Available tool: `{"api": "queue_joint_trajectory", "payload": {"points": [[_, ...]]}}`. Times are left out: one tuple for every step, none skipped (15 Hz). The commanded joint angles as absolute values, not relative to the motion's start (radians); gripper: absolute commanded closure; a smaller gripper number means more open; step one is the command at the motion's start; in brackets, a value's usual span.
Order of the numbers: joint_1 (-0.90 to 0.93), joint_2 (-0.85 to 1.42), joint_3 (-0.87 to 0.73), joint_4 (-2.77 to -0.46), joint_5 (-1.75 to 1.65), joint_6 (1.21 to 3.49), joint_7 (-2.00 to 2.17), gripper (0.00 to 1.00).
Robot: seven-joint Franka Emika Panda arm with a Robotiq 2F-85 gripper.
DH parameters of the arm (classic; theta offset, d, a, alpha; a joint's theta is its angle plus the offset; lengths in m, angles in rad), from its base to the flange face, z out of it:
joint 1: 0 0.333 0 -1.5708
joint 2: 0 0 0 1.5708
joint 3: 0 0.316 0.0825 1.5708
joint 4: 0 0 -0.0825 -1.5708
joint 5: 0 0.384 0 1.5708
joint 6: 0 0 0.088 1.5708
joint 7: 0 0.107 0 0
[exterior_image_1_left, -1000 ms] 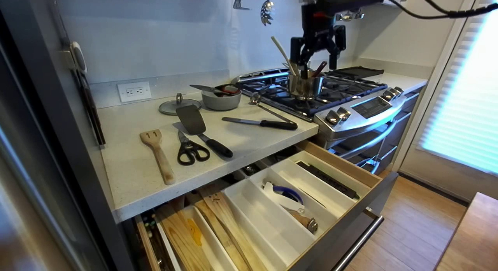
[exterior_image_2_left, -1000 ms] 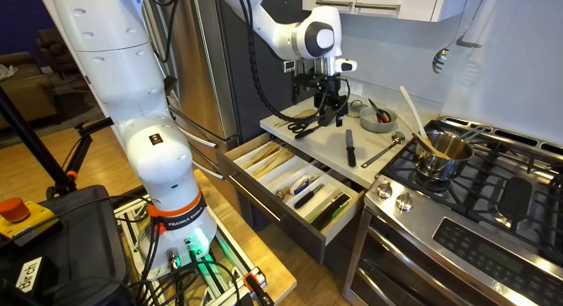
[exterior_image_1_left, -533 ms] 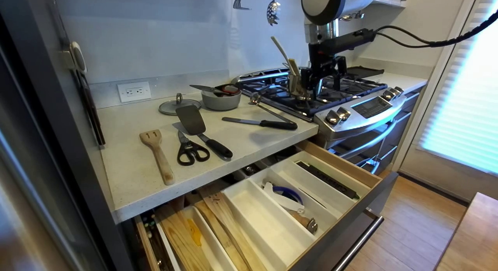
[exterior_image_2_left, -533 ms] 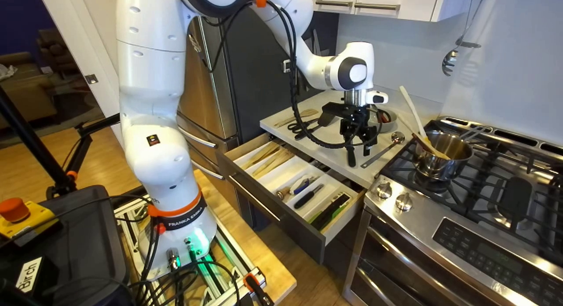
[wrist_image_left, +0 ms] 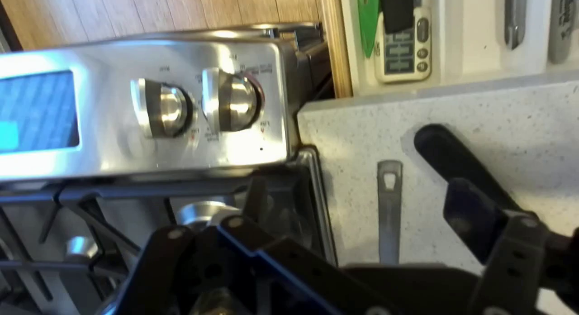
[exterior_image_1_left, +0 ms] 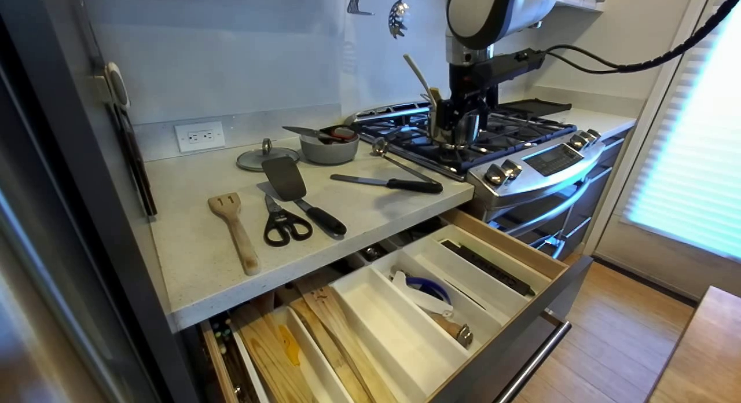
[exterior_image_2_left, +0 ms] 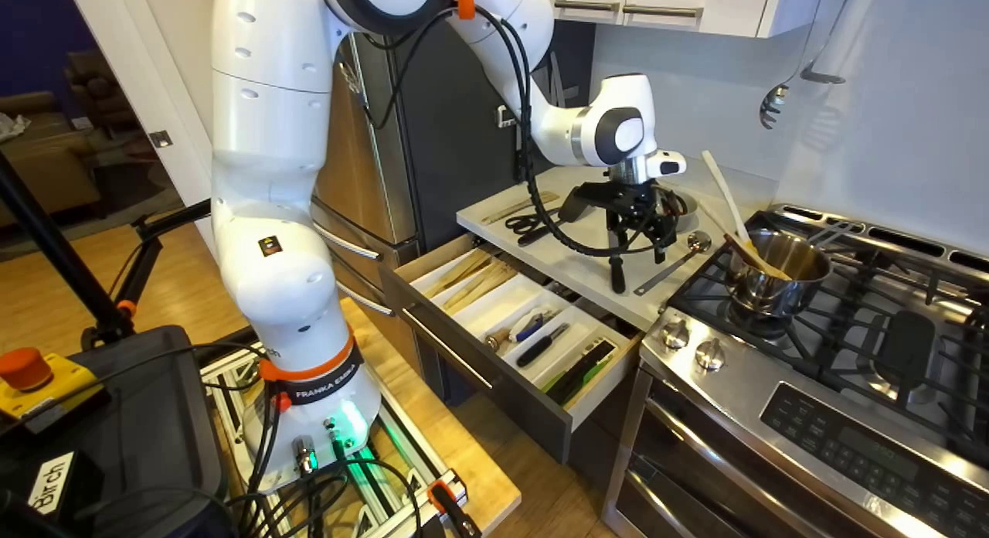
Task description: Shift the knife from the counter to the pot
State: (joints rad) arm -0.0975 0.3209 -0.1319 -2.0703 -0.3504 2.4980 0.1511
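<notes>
– Pincer sits lower than a second ago. Gripping?
– Nothing; it's spread wide. The knife lies on the surface, so grasp and carry to the pot remain.

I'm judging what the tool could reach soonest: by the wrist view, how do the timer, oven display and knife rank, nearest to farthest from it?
1. Knife: on the counter, picture right, partly hidden by the tool.
2. Timer: in the drawer, top of picture.
3. Oven display: far left.
</notes>
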Motion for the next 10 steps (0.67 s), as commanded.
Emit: {"api": "queue_joint_trajectory", "payload": {"points": [[-0.109, 0.332, -0.152, -2.14, -0.379, 2.753, 0.05, 0.0], [-0.122, 0.354, -0.144, -2.138, -0.352, 2.832, 0.003, 0.0], [-0.148, 0.382, -0.117, -2.123, -0.299, 2.901, -0.063, 0.0], [-0.174, 0.4, -0.082, -2.123, -0.248, 2.966, -0.124, 0.0], [-0.234, 0.428, 0.005, -2.1, -0.15, 2.992, -0.22, 0.0], [-0.307, 0.45, 0.105, -2.085, -0.094, 3.001, -0.29, 0.0], [-0.337, 0.473, 0.167, -2.071, -0.018, 3.006, -0.37, 0.0], [-0.386, 0.495, 0.246, -2.052, 0.045, 2.997, -0.449, 0.0], [-0.44, 0.507, 0.323, -2.047, 0.088, 2.969, -0.526, 0.0], [-0.5, 0.52, 0.4, -2.044, 0.131, 2.943, -0.603, 0.0]]}}
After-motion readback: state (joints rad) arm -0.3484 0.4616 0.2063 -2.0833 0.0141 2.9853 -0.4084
